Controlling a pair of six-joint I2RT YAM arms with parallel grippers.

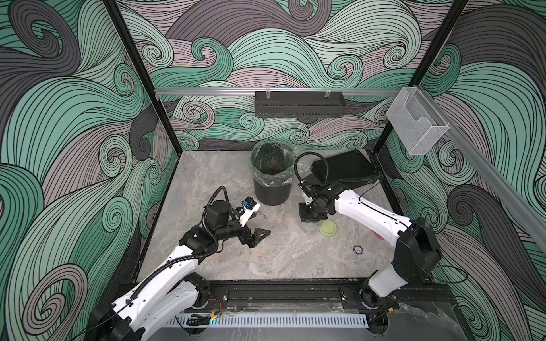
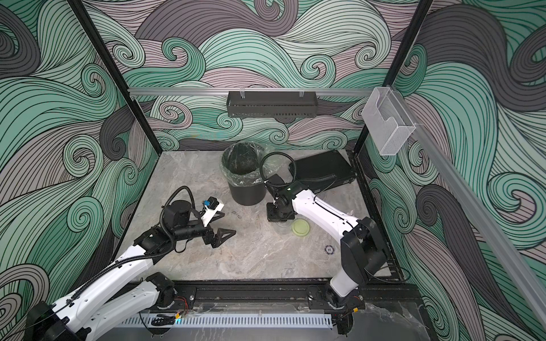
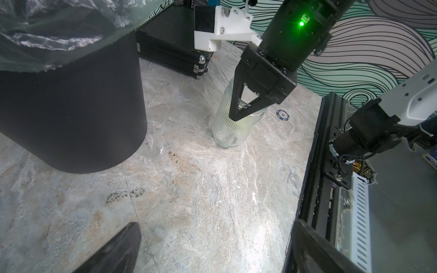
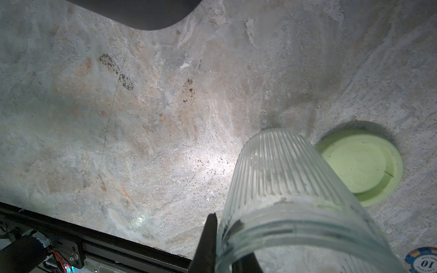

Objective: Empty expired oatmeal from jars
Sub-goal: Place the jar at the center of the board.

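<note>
The jar, clear ribbed glass with its mouth open, stands upright on the marble table in both top views. It looks empty, and the oatmeal is out of view. My right gripper comes down from above and is shut on the jar's rim, one finger inside the mouth and one outside. The pale yellow-green lid lies flat on the table just right of the jar. My left gripper hovers open over bare table to the left, holding nothing.
A black bin lined with clear plastic stands behind the jar. A black case lies at the back right. A poker chip sits near the right arm. Dark specks mark the table between the grippers.
</note>
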